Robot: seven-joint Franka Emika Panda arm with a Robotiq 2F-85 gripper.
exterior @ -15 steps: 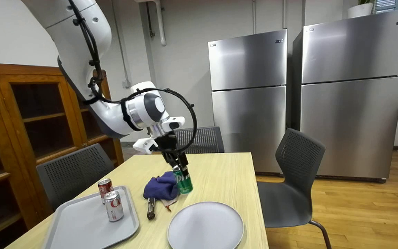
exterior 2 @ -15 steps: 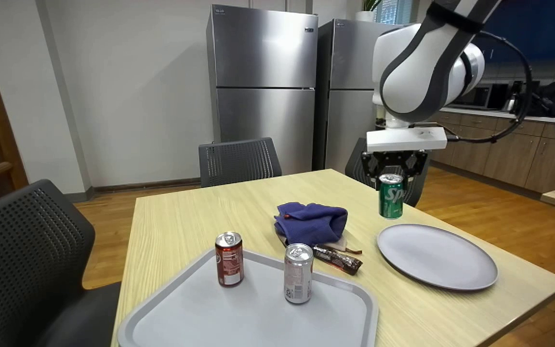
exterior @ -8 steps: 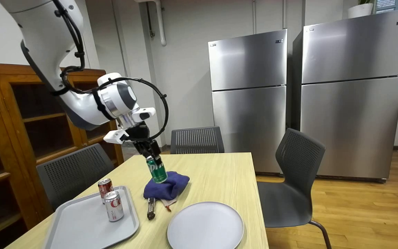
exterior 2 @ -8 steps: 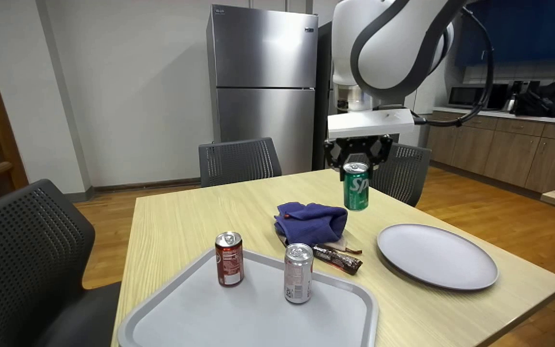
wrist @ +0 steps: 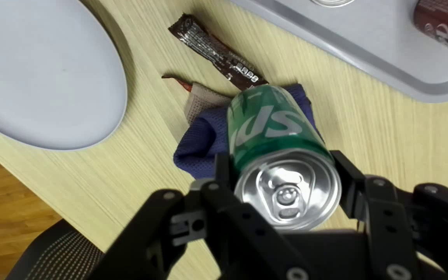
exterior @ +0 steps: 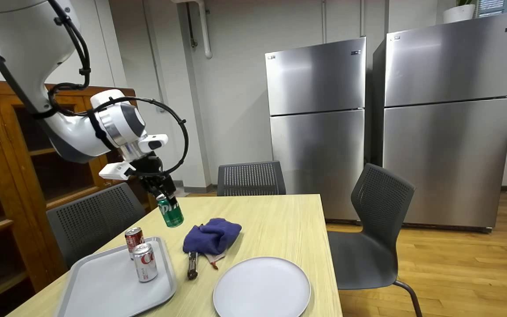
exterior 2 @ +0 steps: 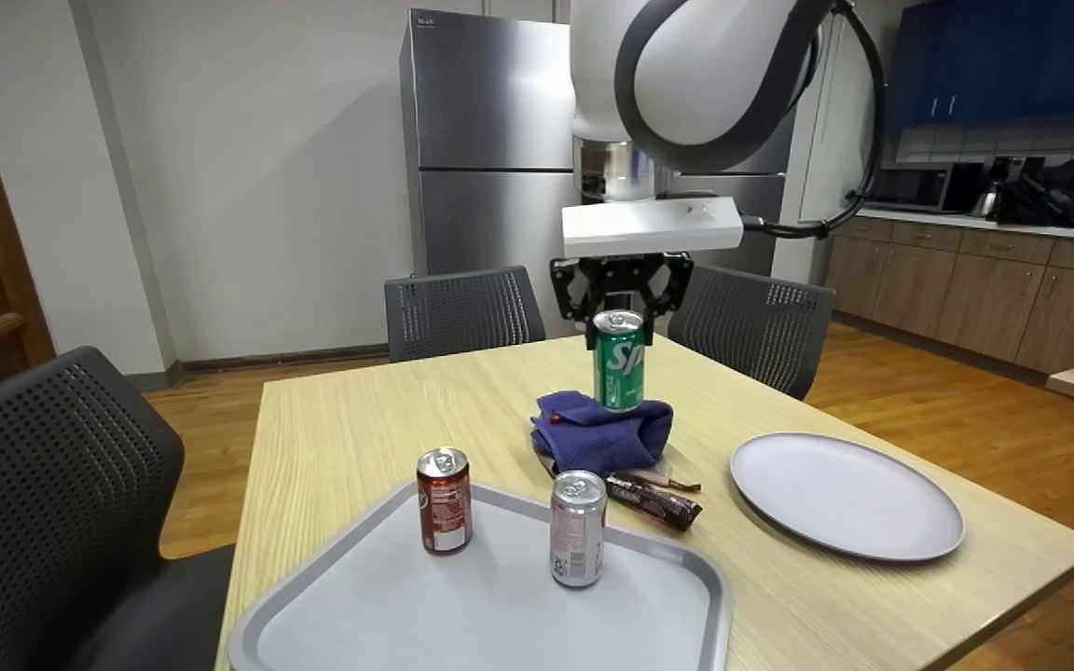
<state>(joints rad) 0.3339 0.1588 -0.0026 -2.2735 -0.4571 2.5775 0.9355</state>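
My gripper (wrist: 280, 161) is shut on a green soda can (wrist: 274, 118), one black finger (wrist: 223, 167) on each side near its silver top. In an exterior view the can (exterior 2: 620, 363) hangs upright; in an exterior view it leans slightly (exterior: 170, 212). It is held above the table. In the wrist view it covers part of a crumpled blue cloth (wrist: 204, 144) lying on the table. A brown wrapped bar (wrist: 220, 54) sticks out from beside the cloth. The cloth shows in both exterior views (exterior: 211, 237) (exterior 2: 598, 436).
A grey tray (exterior 2: 332, 596) holds a red can (exterior 2: 444, 503) and a silver can (exterior 2: 578, 531). A round grey plate (exterior 2: 845, 494) lies on the light wooden table (exterior 2: 360, 410). Dark chairs (exterior: 251, 178) stand round the table. Two steel refrigerators (exterior: 317, 132) stand behind.
The arm has carried the green can sideways from near the plate, past the blue cloth, toward the tray side, and raised it. Cloth, bar, tray, plate and other cans have not moved.
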